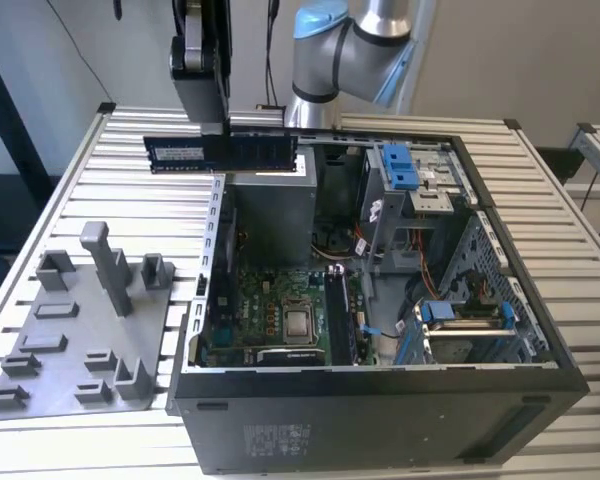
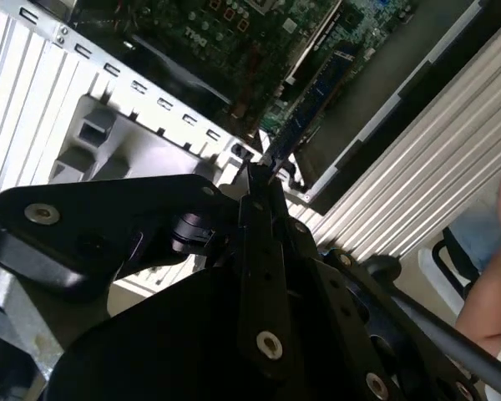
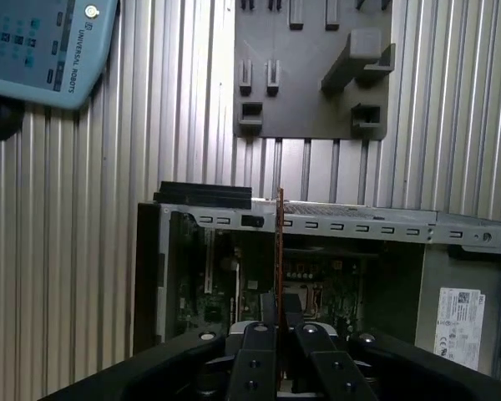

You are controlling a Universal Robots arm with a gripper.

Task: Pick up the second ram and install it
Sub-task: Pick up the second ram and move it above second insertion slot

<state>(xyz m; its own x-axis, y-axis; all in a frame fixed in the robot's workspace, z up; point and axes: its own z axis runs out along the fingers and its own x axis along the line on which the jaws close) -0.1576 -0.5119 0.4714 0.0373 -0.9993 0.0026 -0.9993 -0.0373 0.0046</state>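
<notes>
— Aluminium, ribbed and silver, makes the table point(image 1: 70, 190); what stands on it?

— Largest is a black computer case point(image 1: 380, 420), lying open with its green motherboard point(image 1: 270, 310) facing up. In the exterior view a grey plastic tray point(image 1: 80, 330) of blocks lies at the case's nine o'clock, just beside it.

— And the arm?

— The gripper point(image 1: 216, 128) hangs above the case's far rim, at about eleven o'clock from the motherboard. Its jaws are closed on the second ram point(image 1: 220, 152), pinching its upper edge near the middle. The board hangs in the air, long side level, clear of the case. In the first wrist view the second ram point(image 3: 280, 242) point(image 2: 317, 93) shows edge-on, a thin line running out from the gripper.

— What could go wrong from here?

— As I judge it, the pinch is narrow and the board long, so a knock against the case rim, or the metal drive cage point(image 1: 410, 190) at one o'clock, could twist it in the jaws. A tilted board would meet its slot crooked; pressing then could leave one end unseated or damage the contacts. In the second wrist view a person's arm point(image 2: 493, 301) shows beyond the table's edge, a hazard if the arm swings that way.
</notes>
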